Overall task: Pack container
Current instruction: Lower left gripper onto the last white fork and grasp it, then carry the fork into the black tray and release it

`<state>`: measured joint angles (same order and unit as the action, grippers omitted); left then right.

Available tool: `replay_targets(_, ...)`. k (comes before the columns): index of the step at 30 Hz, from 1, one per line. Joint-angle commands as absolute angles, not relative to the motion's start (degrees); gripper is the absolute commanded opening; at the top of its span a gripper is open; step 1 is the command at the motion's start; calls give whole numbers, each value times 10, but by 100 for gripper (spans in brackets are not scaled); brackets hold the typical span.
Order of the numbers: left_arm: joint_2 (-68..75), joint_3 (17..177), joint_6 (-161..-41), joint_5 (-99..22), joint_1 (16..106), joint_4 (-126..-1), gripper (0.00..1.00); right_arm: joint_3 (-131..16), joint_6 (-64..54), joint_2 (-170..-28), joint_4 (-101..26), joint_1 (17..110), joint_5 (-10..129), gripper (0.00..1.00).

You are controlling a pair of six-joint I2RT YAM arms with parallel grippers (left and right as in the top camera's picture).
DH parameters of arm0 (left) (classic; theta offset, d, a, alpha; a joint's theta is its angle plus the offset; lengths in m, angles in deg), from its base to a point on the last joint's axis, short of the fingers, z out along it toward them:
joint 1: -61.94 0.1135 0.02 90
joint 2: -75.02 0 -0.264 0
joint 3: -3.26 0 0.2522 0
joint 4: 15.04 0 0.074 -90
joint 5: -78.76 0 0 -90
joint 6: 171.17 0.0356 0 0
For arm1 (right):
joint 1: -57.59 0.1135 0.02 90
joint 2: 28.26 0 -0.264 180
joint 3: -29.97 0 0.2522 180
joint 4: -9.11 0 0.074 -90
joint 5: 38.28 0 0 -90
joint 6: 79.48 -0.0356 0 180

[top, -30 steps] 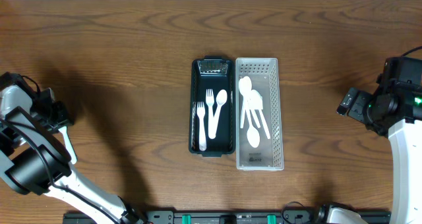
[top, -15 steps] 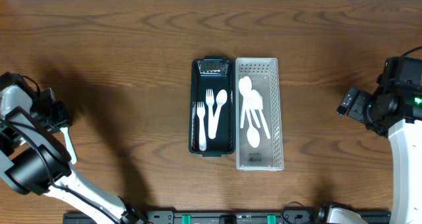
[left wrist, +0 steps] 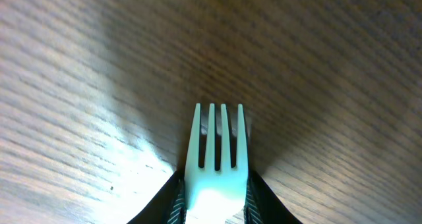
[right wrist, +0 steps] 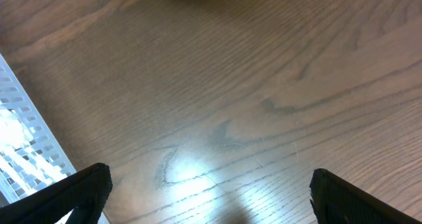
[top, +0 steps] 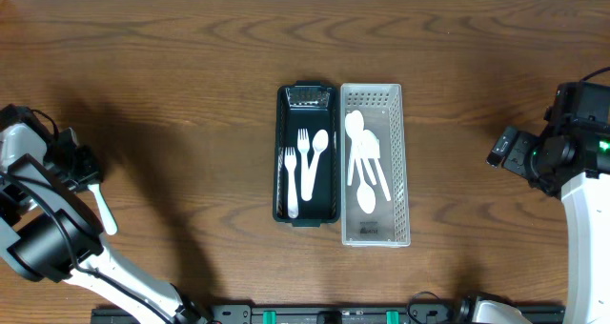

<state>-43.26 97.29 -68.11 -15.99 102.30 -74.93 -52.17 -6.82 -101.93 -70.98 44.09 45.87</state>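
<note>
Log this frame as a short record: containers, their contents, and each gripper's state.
black container: centre of table; holds two white forks and one white spoon
white basket: right beside the black container, on the right arm's side; holds several loose spoons
left gripper: at the far left edge, shut on the held fork, tines pointing away from the wrist camera
right gripper: far right, open, nothing between its fingers, bare wood below
</note>
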Motion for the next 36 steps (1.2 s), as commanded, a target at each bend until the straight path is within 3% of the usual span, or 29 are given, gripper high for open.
replay_targets(1, -408, 969, -721, -181, 1014, -757, 15, -518, -61, -1018, -707, 437, 457, 99)
replay_targets(10, -223, 972, -771, -199, 904, -773, 10, -518, -33, -1018, -697, 438, 474, 99)
replay_targets(19, -67, 972, -829, -160, 612, -824, 6, -515, -20, -1018, -686, 442, 499, 99)
replay_targets(25, -77, 972, -911, -122, 434, -806, 6, -515, -16, -1018, -685, 457, 498, 99)
replay_targets(36, -214, 972, -995, -120, 327, -758, 6, -515, -16, -1018, -685, 460, 498, 99)
